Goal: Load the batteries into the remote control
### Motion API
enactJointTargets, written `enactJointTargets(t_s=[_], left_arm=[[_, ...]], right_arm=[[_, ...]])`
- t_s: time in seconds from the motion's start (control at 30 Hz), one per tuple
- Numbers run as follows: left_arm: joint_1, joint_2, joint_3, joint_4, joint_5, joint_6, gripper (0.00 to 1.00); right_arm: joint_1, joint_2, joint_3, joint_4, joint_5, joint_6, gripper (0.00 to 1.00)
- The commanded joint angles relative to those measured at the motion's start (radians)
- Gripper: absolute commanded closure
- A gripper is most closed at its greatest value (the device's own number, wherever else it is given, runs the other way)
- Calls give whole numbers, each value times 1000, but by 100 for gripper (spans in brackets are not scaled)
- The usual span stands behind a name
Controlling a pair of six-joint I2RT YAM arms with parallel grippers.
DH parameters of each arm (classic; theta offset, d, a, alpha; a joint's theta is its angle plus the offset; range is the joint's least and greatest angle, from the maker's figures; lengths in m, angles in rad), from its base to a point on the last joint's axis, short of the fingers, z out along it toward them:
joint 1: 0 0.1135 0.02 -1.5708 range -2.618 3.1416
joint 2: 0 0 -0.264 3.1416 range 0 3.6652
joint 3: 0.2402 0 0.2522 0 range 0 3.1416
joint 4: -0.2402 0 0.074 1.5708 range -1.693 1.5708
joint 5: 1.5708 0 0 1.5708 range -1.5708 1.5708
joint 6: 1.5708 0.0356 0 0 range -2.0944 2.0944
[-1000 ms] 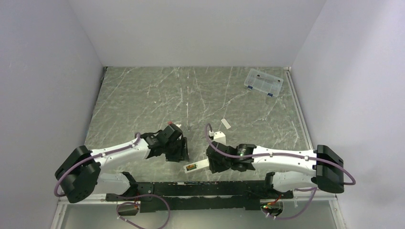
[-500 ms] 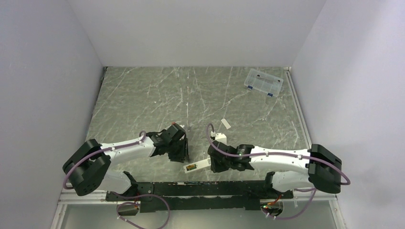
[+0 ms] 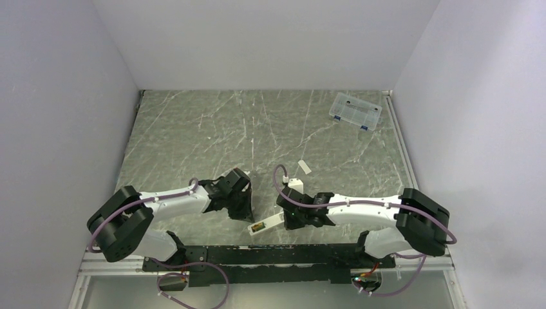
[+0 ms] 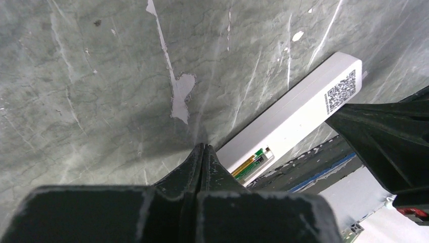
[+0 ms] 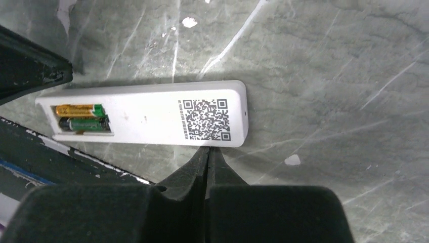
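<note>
In the top external view, the remote control [image 3: 266, 225] is being shown lying flat on the grey marbled counter [image 3: 193, 129], close to its near edge and between the two arms. The left gripper [image 3: 246, 212] is being held low just beside one end of the remote, and the right gripper [image 3: 288, 219] is being held low at the other end. A clear compartment box [image 3: 355, 111] is sitting at the far right corner, and a small white cover piece [image 3: 304, 167] is lying on the counter, apart from the remote and further back. In the left wrist view, the left gripper is being kept clenched on nothing, its fingers pressed together, with the tips just beside the remote's long edge. There the ends of the batteries [image 4: 251, 163] are being shown in the open recess. In the right wrist view, the right gripper is likewise being kept clenched and empty, its tips at the remote's long edge below the QR label [image 5: 205, 119] — whether they are touching it cannot be told. The remote is being shown back side up, with the gold battery [image 5: 78, 109] and the green battery [image 5: 85, 123] seated side by side in the uncovered recess.
</note>
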Motion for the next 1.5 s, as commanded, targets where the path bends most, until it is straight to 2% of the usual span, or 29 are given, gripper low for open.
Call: enactJointTargets(t_s=[0.0, 0.73, 1.13, 1.47], left_arm=[[-4, -13, -14, 33, 25, -3, 100], [-14, -30, -66, 95, 82, -45, 100], [-16, -120, -81, 41, 59, -51, 100], [-16, -233, -81, -59, 22, -51, 100]], right_arm=[[-22, 13, 12, 46, -2, -17, 100], [-87, 169, 152, 122, -69, -96, 100], [-87, 258, 248, 114, -103, -136, 100], [-139, 213, 315, 14, -53, -212, 100]])
